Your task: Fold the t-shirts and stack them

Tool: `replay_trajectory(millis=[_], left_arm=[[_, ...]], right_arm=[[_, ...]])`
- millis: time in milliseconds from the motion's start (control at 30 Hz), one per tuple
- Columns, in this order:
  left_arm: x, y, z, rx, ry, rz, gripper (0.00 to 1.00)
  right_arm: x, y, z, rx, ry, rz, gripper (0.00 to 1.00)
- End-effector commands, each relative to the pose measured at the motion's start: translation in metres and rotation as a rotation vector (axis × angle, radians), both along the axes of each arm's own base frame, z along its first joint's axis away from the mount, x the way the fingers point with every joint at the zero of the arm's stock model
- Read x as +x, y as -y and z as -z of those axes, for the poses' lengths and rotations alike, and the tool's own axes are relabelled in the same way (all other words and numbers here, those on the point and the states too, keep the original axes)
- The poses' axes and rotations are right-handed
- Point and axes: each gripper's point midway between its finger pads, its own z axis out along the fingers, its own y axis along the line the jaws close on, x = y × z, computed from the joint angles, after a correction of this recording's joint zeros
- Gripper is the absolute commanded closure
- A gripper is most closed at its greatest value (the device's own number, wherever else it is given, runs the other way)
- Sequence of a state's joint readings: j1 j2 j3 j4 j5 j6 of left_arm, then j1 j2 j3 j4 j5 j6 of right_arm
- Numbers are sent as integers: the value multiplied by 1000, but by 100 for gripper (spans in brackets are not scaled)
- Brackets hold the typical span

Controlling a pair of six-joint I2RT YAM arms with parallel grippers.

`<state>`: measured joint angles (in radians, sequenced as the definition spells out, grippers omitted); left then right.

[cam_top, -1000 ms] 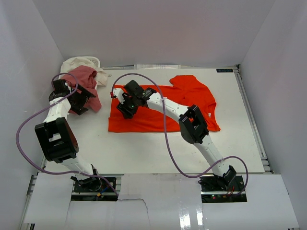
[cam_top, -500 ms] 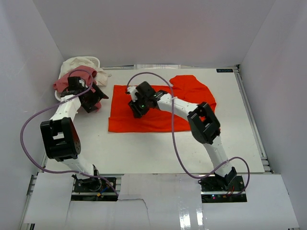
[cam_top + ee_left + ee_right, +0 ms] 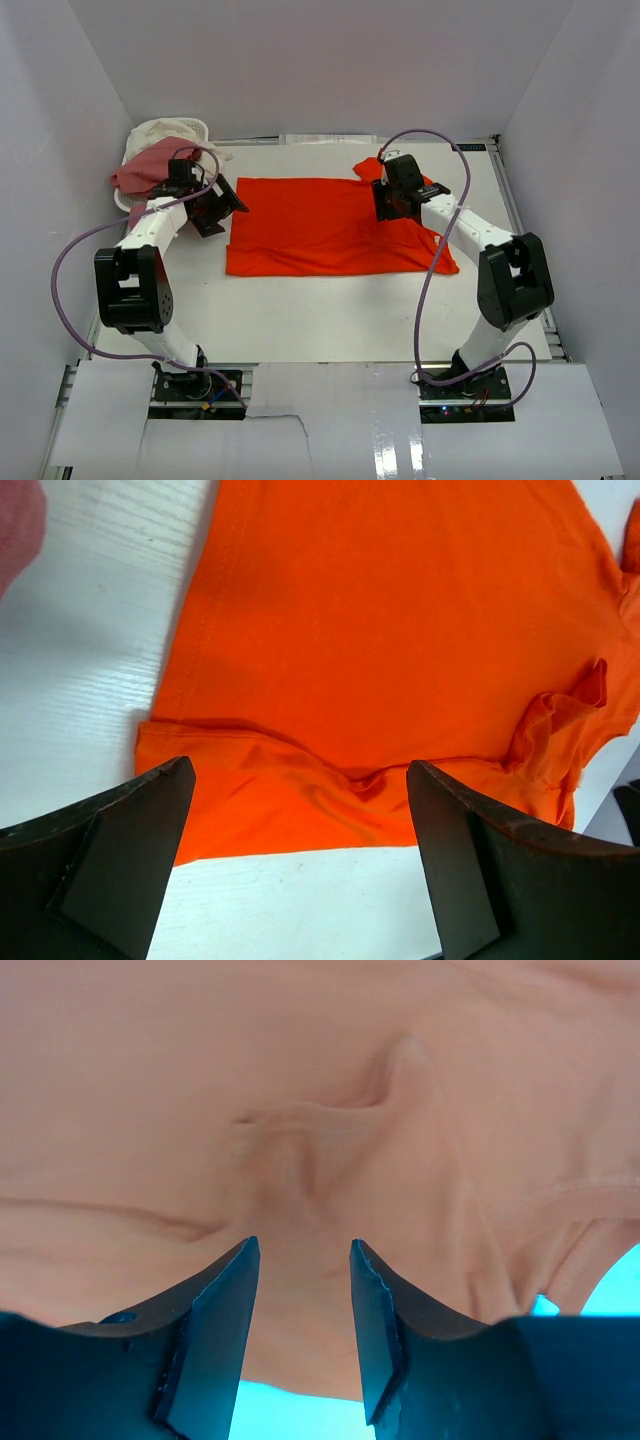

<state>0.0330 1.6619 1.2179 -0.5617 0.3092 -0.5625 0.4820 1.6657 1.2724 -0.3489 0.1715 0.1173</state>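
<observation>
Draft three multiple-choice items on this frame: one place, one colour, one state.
1. Where is the pink t-shirt?
A. far-left corner, at the basket
B. in the middle, spread flat
C. under the right arm

2. What colour is the t-shirt spread flat?
A. cream-white
B. pink
C. orange-red

3. How does the left gripper stand?
A. shut on a sleeve
B. wide open, holding nothing
C. shut on the basket rim

Key:
1 A: the pink t-shirt is bunched at the basket in the far-left corner.
2 C: the orange-red t-shirt alone lies flat in the middle.
3 B: the left wrist view shows its fingers far apart above the cloth, gripping nothing.
</observation>
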Motion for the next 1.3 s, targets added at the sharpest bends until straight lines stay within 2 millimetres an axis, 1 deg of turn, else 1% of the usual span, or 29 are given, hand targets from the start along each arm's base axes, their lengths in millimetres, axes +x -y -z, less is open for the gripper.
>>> replay_trajectory(millis=[0, 33, 100, 133, 167, 200, 233, 267, 333, 400, 500, 567, 667, 767, 833, 933, 967, 1100, 1167, 1267], left_arm=[[5, 24, -4, -41, 19, -7, 2], [2, 26, 1, -47, 7, -18, 2], [6, 31, 4, -89, 11, -52, 2], [2, 32, 13, -105, -10, -66, 2], [0, 35, 16, -123, -18, -75, 2], [4, 40, 16, -150, -5, -90, 2], [2, 42, 23, -157, -21, -92, 2], [4, 44, 25, -160, -18, -95, 2], [5, 48, 32, -152, -32, -95, 2], [6, 50, 37, -145, -39, -93, 2], [9, 50, 42, -140, -42, -99, 2], [12, 51, 43, -137, -37, -96, 2], [16, 51, 43, -128, -30, -101, 2], [19, 52, 43, -127, -29, -106, 2], [19, 53, 43, -127, -30, -107, 2], [21, 52, 42, -119, -24, -112, 2], [21, 51, 42, -117, -23, -114, 2], [20, 49, 40, -104, -13, -115, 2], [20, 48, 40, -100, -14, -116, 2], [19, 47, 40, -94, -12, -115, 2]], right_arm=[[18, 12, 24, 9, -56, 33, 52], [32, 6, 25, 1, -60, 20, 52], [38, 0, 30, -3, -99, 6, 53], [50, -8, 30, 5, -98, -2, 53], [54, -11, 32, 8, -102, -6, 53], [58, -12, 32, 6, -106, -1, 53], [66, -14, 34, 5, -102, 4, 53], [70, -14, 35, 1, -99, 9, 53], [80, -5, 36, -37, -82, 57, 53], [87, 2, 37, -39, -76, 81, 53], [97, 22, 41, -40, -83, 130, 53], [100, 30, 42, -42, -82, 145, 53], [105, 47, 46, -40, -92, 169, 53], [108, 56, 52, -23, -111, 176, 55], [110, 55, 57, -8, -125, 166, 58], [113, 56, 66, -9, -141, 161, 59], [112, 54, 72, -12, -152, 156, 59], [110, 52, 82, -3, -176, 144, 60], [108, 48, 85, 8, -187, 131, 60], [105, 48, 90, 13, -197, 125, 60]])
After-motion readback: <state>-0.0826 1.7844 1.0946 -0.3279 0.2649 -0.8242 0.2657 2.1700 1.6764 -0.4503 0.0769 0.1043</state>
